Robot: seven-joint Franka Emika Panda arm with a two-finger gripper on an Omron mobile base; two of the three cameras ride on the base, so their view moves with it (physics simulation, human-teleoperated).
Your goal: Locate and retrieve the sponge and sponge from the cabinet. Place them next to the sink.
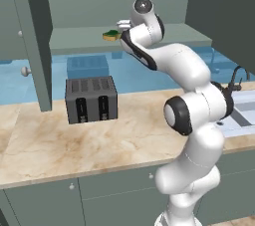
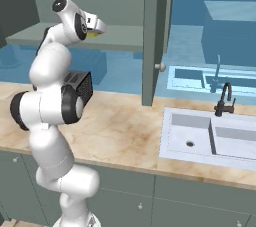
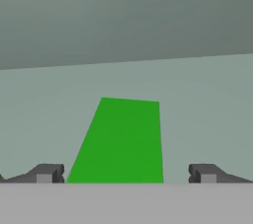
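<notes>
The green-topped yellow sponge (image 3: 121, 141) lies flat on the cabinet shelf (image 3: 207, 109), between the spread fingertips of the gripper (image 3: 126, 173), ungrasped. Nothing rests beside the sink (image 2: 200, 138); both retrievals remain outstanding.

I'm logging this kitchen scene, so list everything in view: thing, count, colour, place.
sponge: one, yellow with dark green top, on the cabinet shelf between the fingertips.
cabinet: one, grey-green, on the wall, door open.
toaster: one, dark grey, on the counter.
counter: one, beige marble.
sink: one, pale grey-white, set into the counter on the right.
faucet: one, dark, behind the sink.
drawers: grey-green, under the counter.
gripper: one, dark tips, open, astride the sponge.
</notes>
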